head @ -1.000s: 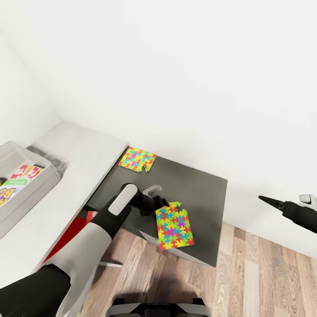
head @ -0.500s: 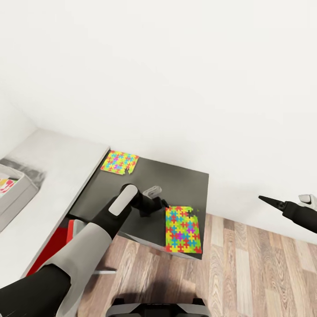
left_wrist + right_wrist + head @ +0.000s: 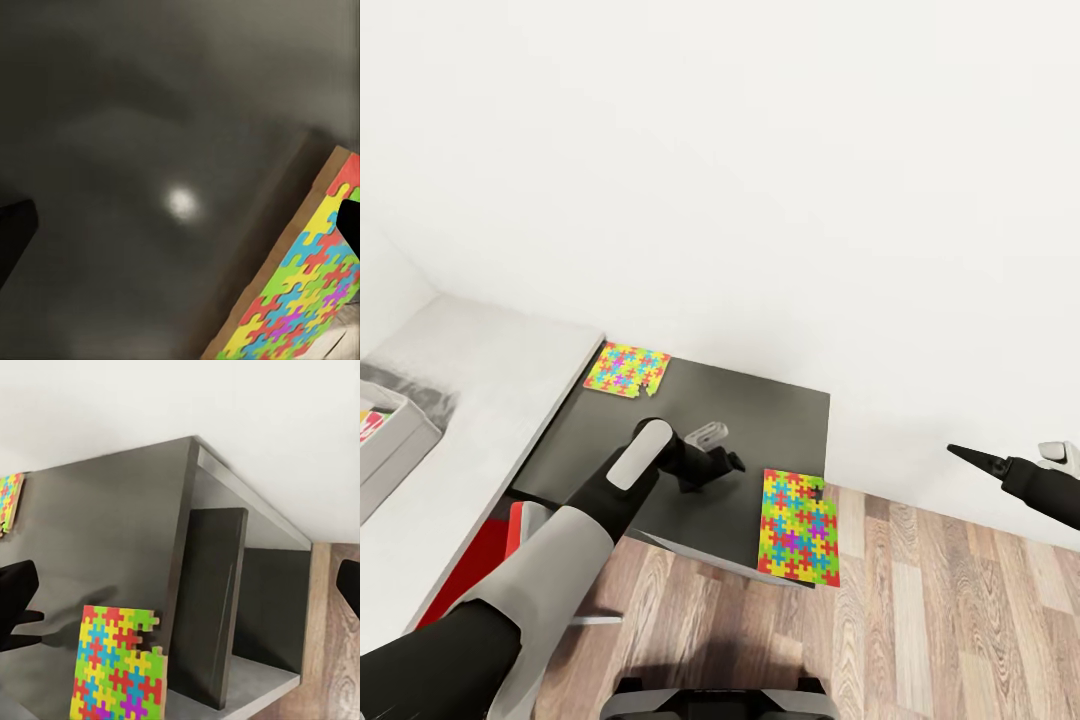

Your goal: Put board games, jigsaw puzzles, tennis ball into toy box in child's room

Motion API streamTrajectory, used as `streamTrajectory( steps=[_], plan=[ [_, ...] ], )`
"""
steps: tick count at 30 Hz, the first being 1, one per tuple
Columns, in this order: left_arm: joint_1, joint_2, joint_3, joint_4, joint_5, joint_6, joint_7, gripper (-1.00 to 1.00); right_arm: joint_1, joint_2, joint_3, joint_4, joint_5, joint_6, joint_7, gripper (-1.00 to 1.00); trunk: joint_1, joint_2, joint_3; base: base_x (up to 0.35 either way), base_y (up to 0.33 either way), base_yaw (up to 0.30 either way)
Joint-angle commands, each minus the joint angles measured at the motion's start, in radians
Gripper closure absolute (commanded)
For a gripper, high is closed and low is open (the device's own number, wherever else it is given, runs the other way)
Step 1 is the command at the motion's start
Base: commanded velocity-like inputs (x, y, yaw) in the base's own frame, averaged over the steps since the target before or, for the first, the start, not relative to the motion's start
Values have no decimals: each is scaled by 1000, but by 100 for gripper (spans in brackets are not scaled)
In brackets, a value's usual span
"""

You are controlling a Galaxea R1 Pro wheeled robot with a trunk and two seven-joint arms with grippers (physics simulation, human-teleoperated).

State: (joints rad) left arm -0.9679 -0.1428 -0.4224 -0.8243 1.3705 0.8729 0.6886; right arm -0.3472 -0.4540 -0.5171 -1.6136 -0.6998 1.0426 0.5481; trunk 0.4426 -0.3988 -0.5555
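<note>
One jigsaw puzzle (image 3: 800, 527) (image 3: 300, 285) (image 3: 120, 675) lies at the front right corner of the table's dark-grey section (image 3: 690, 425), hanging over its edge. The other jigsaw puzzle (image 3: 626, 369) lies at that section's back left, by the wall. My left gripper (image 3: 732, 463) (image 3: 180, 217) hovers open just above the dark top, a little to the left of the near puzzle and apart from it. My right gripper (image 3: 958, 453) (image 3: 187, 592) is open over the floor, right of the table, holding nothing. A corner of the toy box (image 3: 405, 440) with a printed box inside sits on the pale top.
The pale table top (image 3: 490, 370) runs along the left, a step higher than the dark section. A white wall stands right behind the table. Something red (image 3: 485, 550) sits under the pale top. Wood-plank floor (image 3: 920, 620) lies to the right and in front.
The view has swung right, leaving most of the toy box outside the frame. The near puzzle has slid across the dark top to its front right corner and now overhangs.
</note>
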Motion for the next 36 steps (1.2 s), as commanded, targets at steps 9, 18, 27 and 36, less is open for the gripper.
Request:
streamTrajectory(
  steps=[9,18,27,36],
  plan=[
    [0,0,-1,20,19,-6,1,-100,-1,0,0,0,7,5,9,-100,7,-1,-2,0,0,-6],
    [0,0,-1,19,19,-6,-2,-100,-1,0,0,0,7,5,9,-100,7,-1,-2,0,0,-61],
    [0,0,-1,19,19,-6,-18,-100,-1,0,1,0,6,5,9,-100,7,-1,-2,0,0,-203],
    [0,0,-1,18,19,-6,-29,-100,-1,1,3,0,6,5,9,-100,7,-1,-2,0,0,-207]
  ],
)
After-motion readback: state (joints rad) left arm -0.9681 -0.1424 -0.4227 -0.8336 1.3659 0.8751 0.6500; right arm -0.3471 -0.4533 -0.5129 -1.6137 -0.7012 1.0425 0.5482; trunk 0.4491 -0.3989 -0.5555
